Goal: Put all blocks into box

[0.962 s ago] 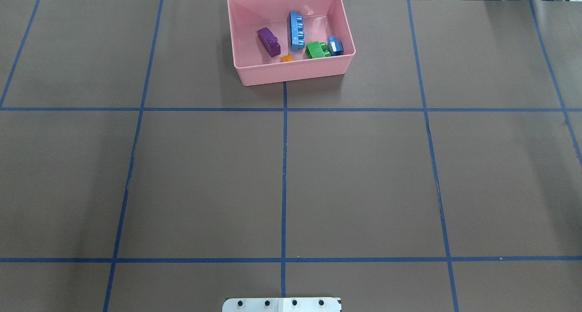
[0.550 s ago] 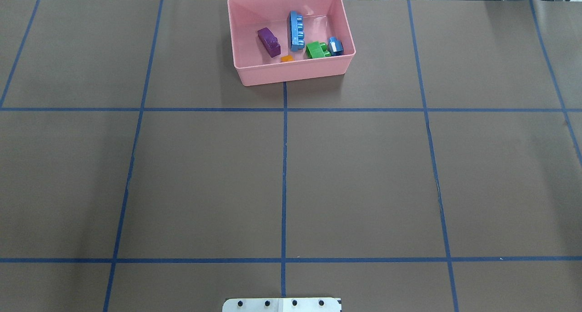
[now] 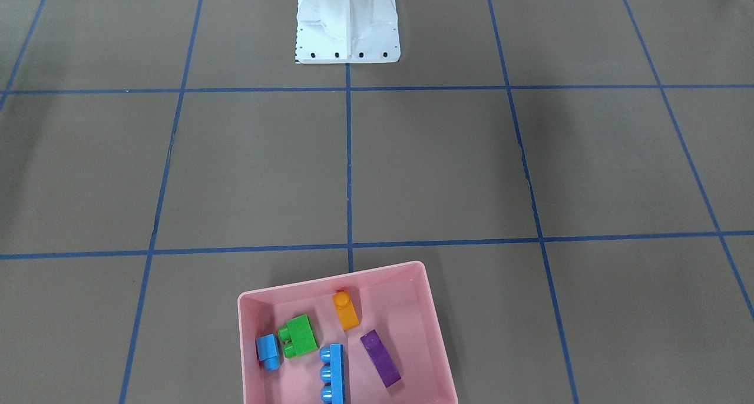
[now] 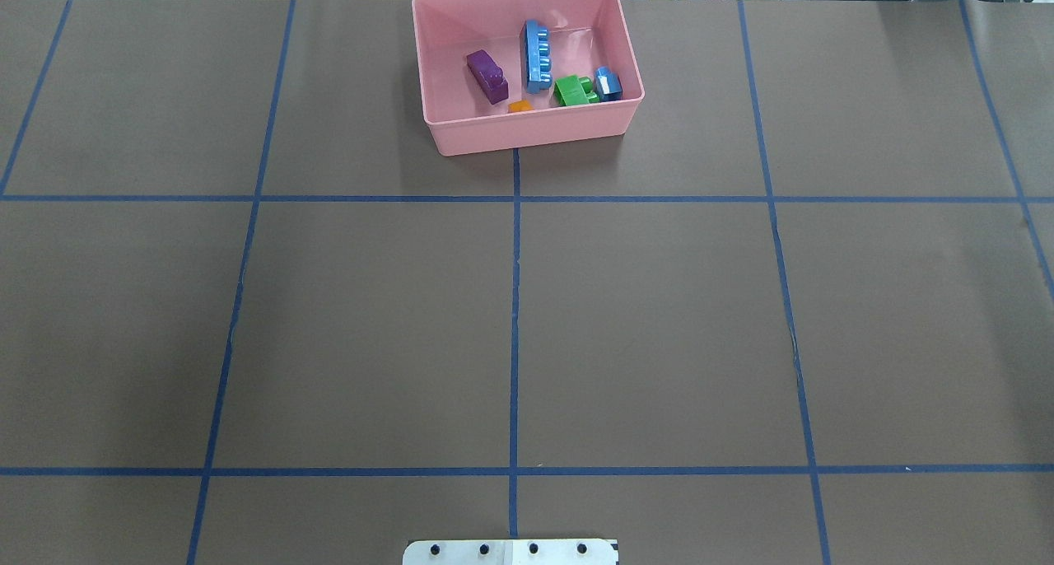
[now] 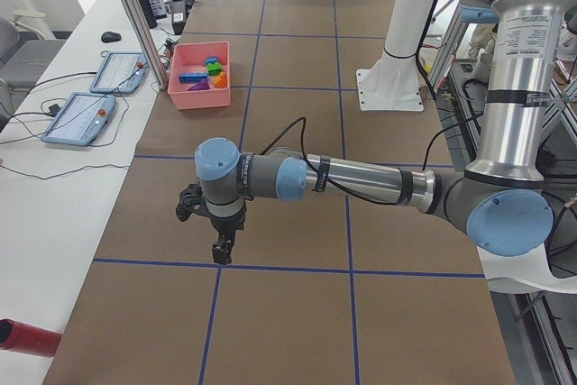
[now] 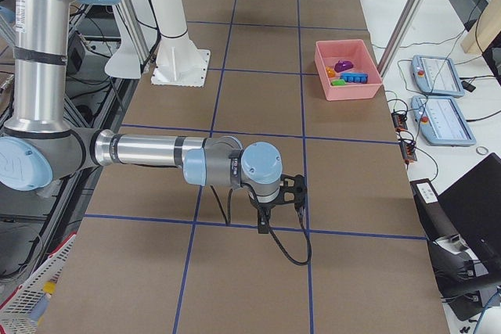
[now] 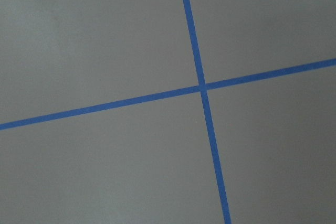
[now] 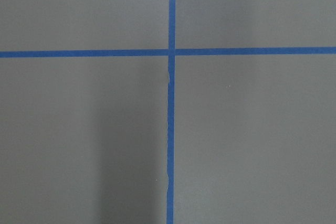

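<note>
The pink box (image 4: 527, 137) stands at the far middle of the table and also shows in the front view (image 3: 412, 327). Inside it lie the purple block (image 4: 487, 76), the long blue block (image 4: 536, 57), the green block (image 4: 574, 91), the small blue block (image 4: 608, 84) and the orange block (image 4: 520, 106). My left gripper (image 5: 219, 254) hangs over bare table far from the box, seen only in the left side view. My right gripper (image 6: 262, 228) hangs over bare table, seen only in the right side view. Both are open.
The white robot base (image 3: 347, 21) stands at the table's near middle. Blue tape lines (image 4: 515, 301) grid the brown table. Control pendants (image 6: 442, 119) lie on the side bench beyond the box. Both wrist views show only table and tape.
</note>
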Motion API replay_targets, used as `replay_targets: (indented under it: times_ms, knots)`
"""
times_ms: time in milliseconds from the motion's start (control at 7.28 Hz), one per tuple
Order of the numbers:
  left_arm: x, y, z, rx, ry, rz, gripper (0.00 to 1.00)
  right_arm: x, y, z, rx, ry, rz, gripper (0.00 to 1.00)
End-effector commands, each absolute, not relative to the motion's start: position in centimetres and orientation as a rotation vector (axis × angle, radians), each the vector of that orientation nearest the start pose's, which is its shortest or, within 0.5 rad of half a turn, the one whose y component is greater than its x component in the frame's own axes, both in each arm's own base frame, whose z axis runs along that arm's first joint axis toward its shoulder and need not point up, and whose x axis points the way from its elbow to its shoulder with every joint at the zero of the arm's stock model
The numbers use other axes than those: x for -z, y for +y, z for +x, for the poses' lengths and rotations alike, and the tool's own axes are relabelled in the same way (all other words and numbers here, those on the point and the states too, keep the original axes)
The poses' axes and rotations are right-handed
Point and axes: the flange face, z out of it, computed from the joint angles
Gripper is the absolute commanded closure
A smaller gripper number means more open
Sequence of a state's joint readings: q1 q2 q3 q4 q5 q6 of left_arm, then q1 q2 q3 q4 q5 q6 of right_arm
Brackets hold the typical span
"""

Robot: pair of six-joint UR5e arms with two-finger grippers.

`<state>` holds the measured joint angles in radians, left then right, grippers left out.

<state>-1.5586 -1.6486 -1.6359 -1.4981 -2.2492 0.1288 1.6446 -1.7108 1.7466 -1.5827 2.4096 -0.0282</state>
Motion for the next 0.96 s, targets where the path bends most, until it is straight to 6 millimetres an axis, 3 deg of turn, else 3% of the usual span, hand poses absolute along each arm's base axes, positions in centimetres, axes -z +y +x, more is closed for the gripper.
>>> replay_targets:
  times_ms: [0,275,825]
  knots:
    - [-60.1,-52.9,-6.6,-0.155,0.674,0.103,0.00,-60.6,-44.5,7.9,-0.007,-0.814,0.046,0.00]
    - [-60.0,-52.9,-6.6,-0.157,0.673,0.106,0.00,-59.4,-45.1,7.7,-0.004,-0.791,0.042,0.00]
    - [-60.0,-52.7,-6.6,-0.158,0.673,0.107,0.00,-59.9,-44.5,7.6,-0.008,-0.805,0.034,0.00]
